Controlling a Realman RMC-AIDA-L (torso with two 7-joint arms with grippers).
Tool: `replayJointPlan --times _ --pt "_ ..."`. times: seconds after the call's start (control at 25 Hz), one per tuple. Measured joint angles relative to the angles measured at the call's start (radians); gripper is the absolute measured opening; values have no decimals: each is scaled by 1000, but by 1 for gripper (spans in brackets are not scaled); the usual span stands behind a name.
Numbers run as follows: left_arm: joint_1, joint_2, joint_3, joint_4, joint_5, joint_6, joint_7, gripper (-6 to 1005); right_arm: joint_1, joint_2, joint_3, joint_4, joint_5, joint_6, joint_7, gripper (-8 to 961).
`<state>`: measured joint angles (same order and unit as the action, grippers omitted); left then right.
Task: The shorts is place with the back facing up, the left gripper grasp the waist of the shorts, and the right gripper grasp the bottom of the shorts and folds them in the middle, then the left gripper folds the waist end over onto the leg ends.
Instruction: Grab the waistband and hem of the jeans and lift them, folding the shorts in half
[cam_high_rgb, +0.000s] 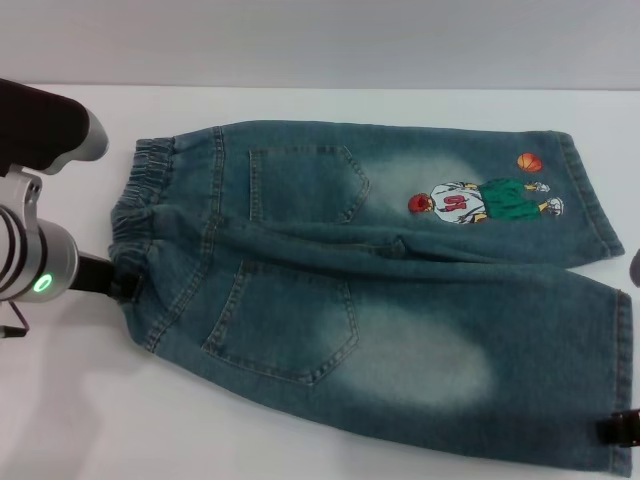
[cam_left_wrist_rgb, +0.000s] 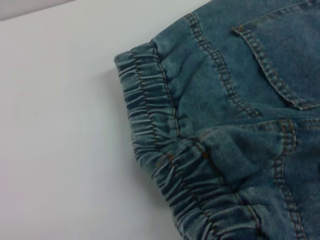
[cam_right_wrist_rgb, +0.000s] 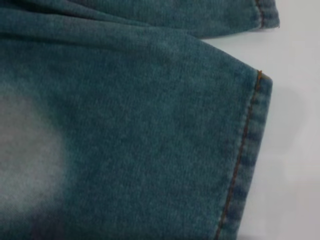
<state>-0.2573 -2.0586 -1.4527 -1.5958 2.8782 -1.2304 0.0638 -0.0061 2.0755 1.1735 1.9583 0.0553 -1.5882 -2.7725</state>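
The shorts (cam_high_rgb: 380, 300) lie flat on the white table, back up, both patch pockets showing. The ruffled waist (cam_high_rgb: 140, 215) is at the left and runs through the middle of the left wrist view (cam_left_wrist_rgb: 165, 165). The bottom of the shorts (cam_high_rgb: 615, 330) is at the right; the far leg carries the cartoon player print (cam_high_rgb: 480, 200). My left gripper (cam_high_rgb: 118, 278) sits at the near part of the waist band, touching its edge. My right gripper (cam_high_rgb: 620, 430) shows only as a black tip at the near leg's hem (cam_right_wrist_rgb: 250, 150). Neither wrist view shows fingers.
The white table (cam_high_rgb: 80, 420) extends to the left of and in front of the shorts. A grey wall runs behind the table's far edge. My left arm's silver body with a green light (cam_high_rgb: 42, 283) stands at the left edge.
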Motion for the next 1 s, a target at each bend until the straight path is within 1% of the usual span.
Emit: replayJointPlan --times 0.56,1.0 --pt "-19 0 3 7 0 -3 4 212 12 0 -8 -56 55 57 6 509" --pt "-19 0 6 10 -2 -5 5 213 20 0 -14 -79 61 85 10 502"
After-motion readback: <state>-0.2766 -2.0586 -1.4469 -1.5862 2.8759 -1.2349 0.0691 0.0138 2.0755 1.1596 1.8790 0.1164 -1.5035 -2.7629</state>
